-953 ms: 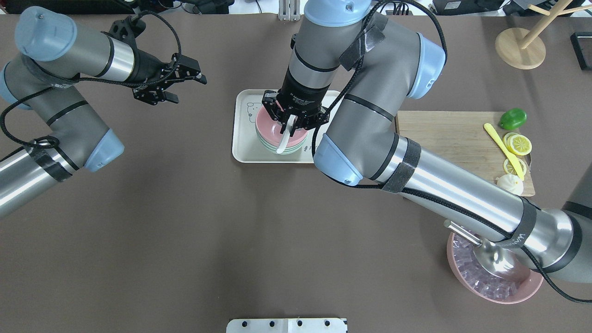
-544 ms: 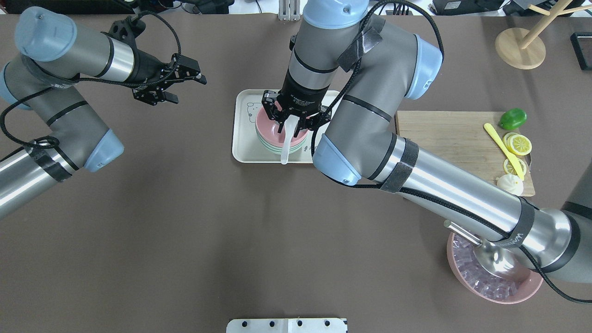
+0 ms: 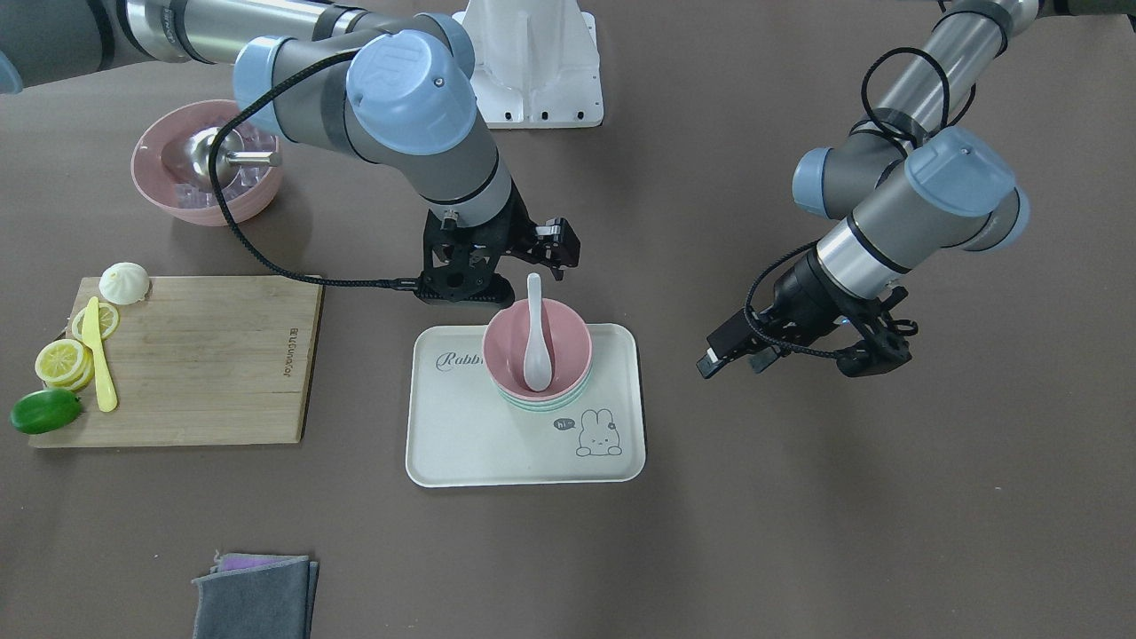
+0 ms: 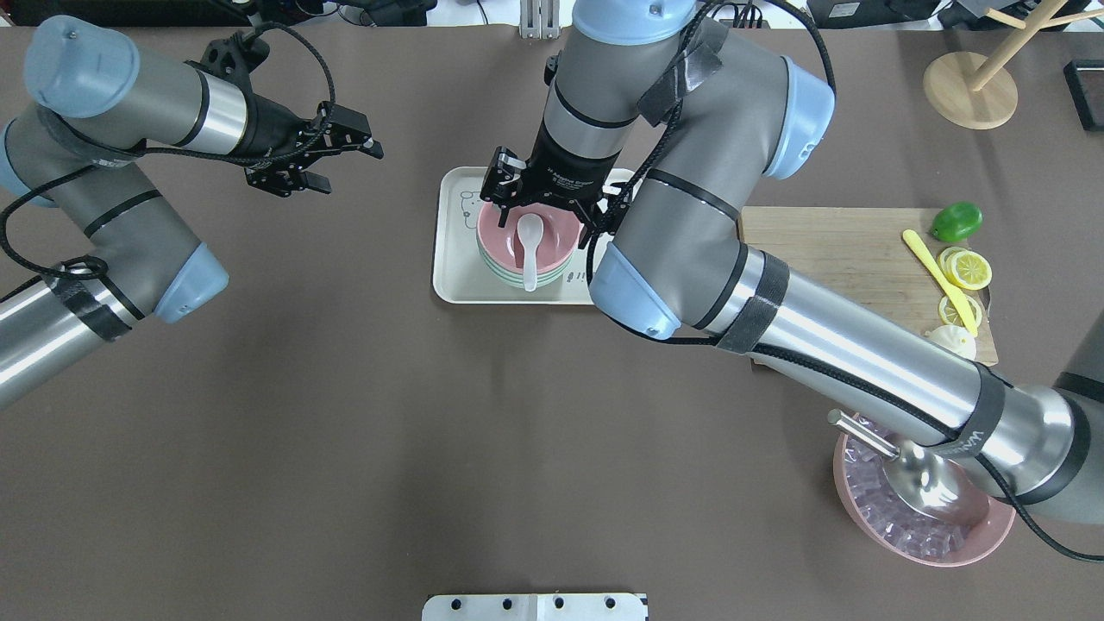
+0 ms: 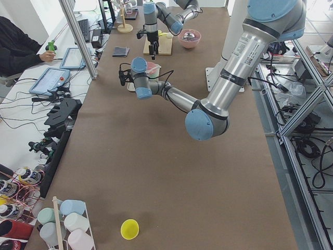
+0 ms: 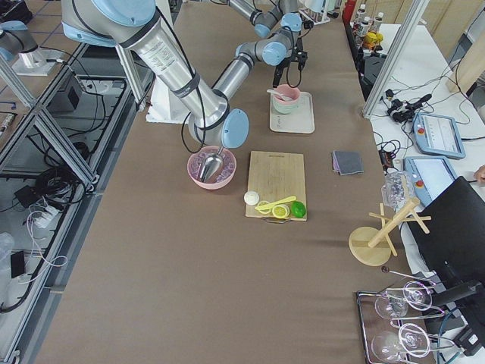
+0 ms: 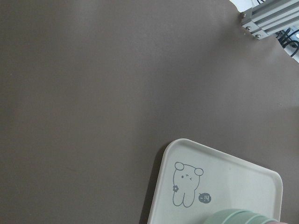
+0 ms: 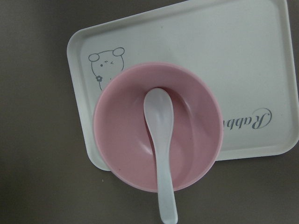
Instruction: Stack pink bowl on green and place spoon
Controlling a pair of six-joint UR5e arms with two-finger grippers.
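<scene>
Spoon [image 4: 529, 250] released since 0.5 s ago: then pinched in right gripper [image 4: 545, 203], now lying free in pink bowl [image 3: 568, 342].

Tray [image 3: 497, 444]: matte cream rectangle, rounded corners, raised lip.
Pink bowl: round, smooth, nested in green bowl [image 3: 538, 405], whose pale rims show beneath.
Spoon: glossy white, oval scoop at bowl centre, handle over rim at 6 o'clock (overhead view).

Right gripper: jaws wide, empty, at bowl's 12 o'clock edge, clear of spoon.
Left gripper [image 4: 349, 166]: jaws apart, empty, well off at tray's 9 o'clock.

Tray print: "Rabb…", rest covered; rabbit drawing [image 3: 599, 437] with "hi~".
</scene>
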